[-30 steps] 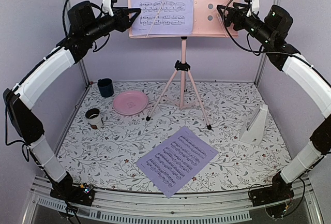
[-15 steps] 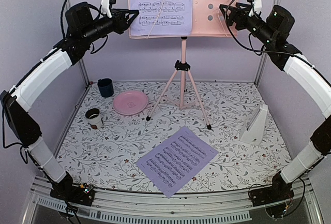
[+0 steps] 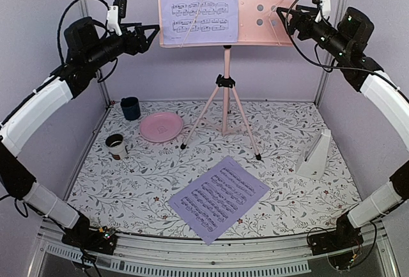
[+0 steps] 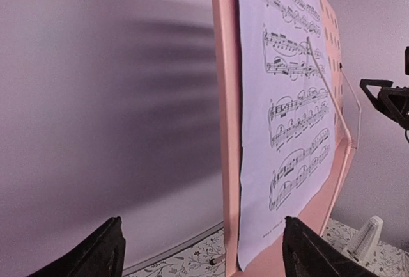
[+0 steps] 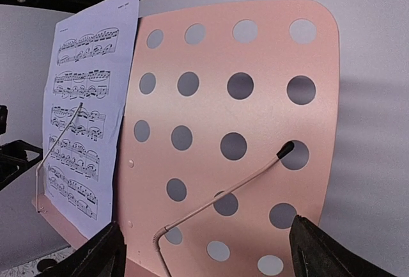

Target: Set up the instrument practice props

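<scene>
The pink music stand (image 3: 265, 8) stands at the back on its tripod (image 3: 225, 107). One sheet music page (image 3: 198, 5) rests on the left half of its desk under a wire retainer. A second page (image 3: 219, 197) lies flat on the table in front. The white metronome (image 3: 315, 155) stands at the right. My left gripper (image 3: 152, 32) is open and empty, just left of the desk edge (image 4: 225, 130), with the page (image 4: 281, 110) ahead of it. My right gripper (image 3: 284, 15) is open and empty, facing the bare perforated half (image 5: 255, 98), clear of it.
A round pink plate (image 3: 161, 126), a dark blue cup (image 3: 130, 107) and a small white cup (image 3: 115, 144) sit at the left rear of the floral table. The right wire retainer (image 5: 223, 197) lies across the bare desk half. Walls close in on both sides.
My left gripper has drawn back to the left, away from the desk's left edge. My right gripper has moved slightly right, away from the desk's right edge. The props have not moved.
</scene>
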